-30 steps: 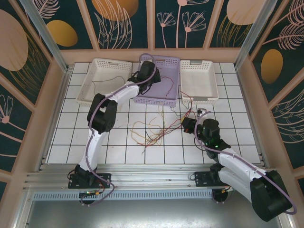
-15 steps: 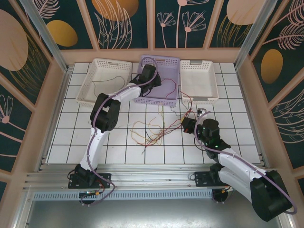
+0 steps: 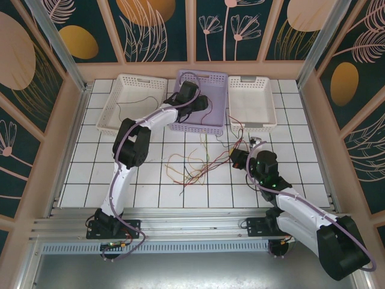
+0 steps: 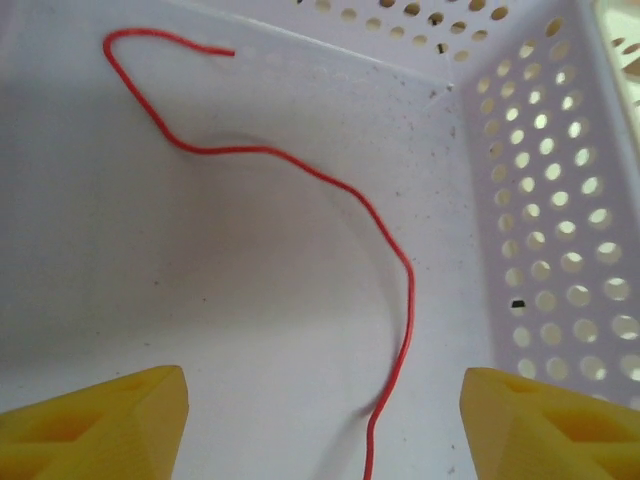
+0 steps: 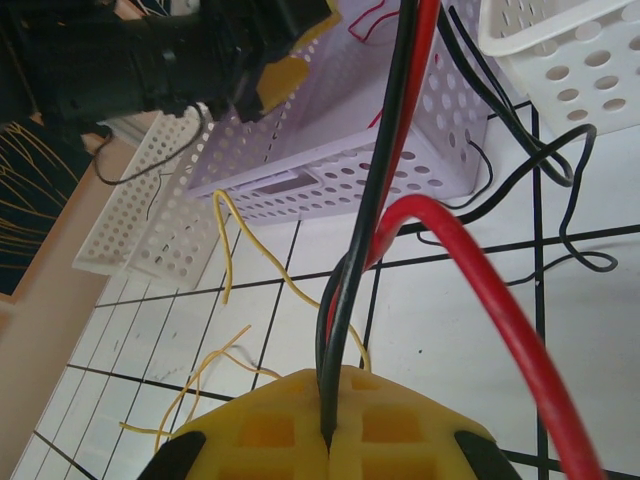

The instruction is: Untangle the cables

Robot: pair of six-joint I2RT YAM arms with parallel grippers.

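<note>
Top view: I see my left gripper over the lavender basket, and my right gripper beside the cables tangled on the tiles. Left wrist: jaws spread wide, with a loose red cable lying on the basket floor. Right wrist: jaws pinched tight on a black-and-red bundle.

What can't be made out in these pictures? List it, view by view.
- Left wrist view: the red cable in the lavender basket runs off the bottom edge; its lower end is cut off.
- Right wrist view: the right gripper is shut on black and red cables; close-up blur hides how many strands.
- Top view: the tangle is too thin to trace crossings; the left arm covers part of the basket floor.
</note>
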